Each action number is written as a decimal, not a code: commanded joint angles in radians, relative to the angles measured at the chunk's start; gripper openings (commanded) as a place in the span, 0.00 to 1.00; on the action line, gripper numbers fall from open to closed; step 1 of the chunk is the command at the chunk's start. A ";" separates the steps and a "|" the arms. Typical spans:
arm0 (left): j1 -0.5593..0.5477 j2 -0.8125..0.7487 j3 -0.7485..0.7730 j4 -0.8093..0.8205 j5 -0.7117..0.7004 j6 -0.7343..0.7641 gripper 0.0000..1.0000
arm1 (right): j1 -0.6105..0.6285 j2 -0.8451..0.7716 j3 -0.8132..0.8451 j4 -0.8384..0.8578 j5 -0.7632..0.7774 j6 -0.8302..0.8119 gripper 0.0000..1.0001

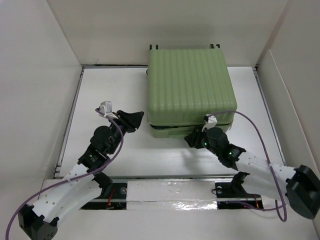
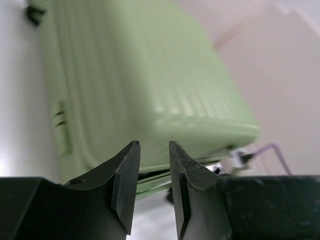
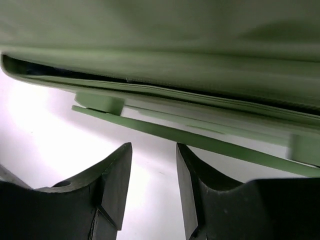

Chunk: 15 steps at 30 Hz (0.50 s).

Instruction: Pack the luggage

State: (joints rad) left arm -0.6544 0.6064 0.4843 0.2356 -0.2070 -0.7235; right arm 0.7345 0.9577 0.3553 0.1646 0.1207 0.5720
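The pale green ribbed suitcase [image 1: 190, 85] lies flat at the back middle of the white table, its lid down with a thin dark gap along the near edge. My left gripper [image 1: 137, 118] is open and empty, just off the case's near left corner; the left wrist view shows the case [image 2: 150, 75] beyond my gripper [image 2: 154, 145]. My right gripper [image 1: 192, 138] is open and empty at the case's near side. In the right wrist view this gripper [image 3: 154, 146] sits just below the thin green handle bar [image 3: 200, 139], under the case's seam [image 3: 175, 85].
White walls [image 1: 35, 75] close in the table on the left, back and right. Purple cables [image 1: 260, 135] run from both wrists. A shiny white strip [image 1: 170, 197] covers the near edge between the arm bases. Black wheels [image 1: 154, 47] show at the case's far edge.
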 commanded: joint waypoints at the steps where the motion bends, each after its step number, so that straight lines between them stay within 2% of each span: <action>1: -0.005 0.041 0.054 0.140 0.132 0.058 0.26 | 0.032 0.120 0.076 0.293 0.050 -0.035 0.48; 4: -0.005 0.076 0.053 0.194 0.179 0.052 0.23 | 0.058 0.234 0.114 0.390 0.008 -0.032 0.49; 5: -0.005 0.090 0.050 0.223 0.199 0.056 0.20 | 0.074 0.242 0.131 0.369 0.010 -0.035 0.49; 7: -0.089 0.144 0.054 0.231 0.178 0.082 0.17 | 0.124 0.192 0.157 0.281 0.036 -0.040 0.50; 8: -0.153 0.165 0.059 0.223 0.125 0.104 0.17 | 0.141 0.150 0.157 0.239 0.060 -0.041 0.51; 9: -0.307 0.190 0.063 0.216 0.045 0.123 0.17 | 0.152 0.100 0.152 0.183 0.078 -0.043 0.52; 10: -0.382 0.249 0.071 0.208 -0.126 0.139 0.17 | 0.152 -0.022 0.146 0.127 0.092 -0.040 0.52; 11: -0.446 0.278 0.091 0.188 -0.205 0.150 0.17 | 0.164 -0.093 0.146 -0.005 0.123 -0.035 0.53; 13: -0.540 0.349 0.105 0.171 -0.348 0.130 0.18 | 0.164 -0.238 0.137 -0.139 0.157 -0.012 0.54; 14: -0.541 0.364 0.093 0.191 -0.345 0.110 0.21 | 0.164 -0.369 0.133 -0.255 0.186 -0.003 0.53; 15: -0.541 0.377 0.073 0.229 -0.329 0.080 0.23 | 0.164 -0.426 0.134 -0.317 0.253 0.021 0.52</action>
State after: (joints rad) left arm -1.1801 0.9657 0.5407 0.3958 -0.3603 -0.6281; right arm 0.8963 0.6903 0.4629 0.0975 0.2245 0.5591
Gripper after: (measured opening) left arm 0.214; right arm 0.527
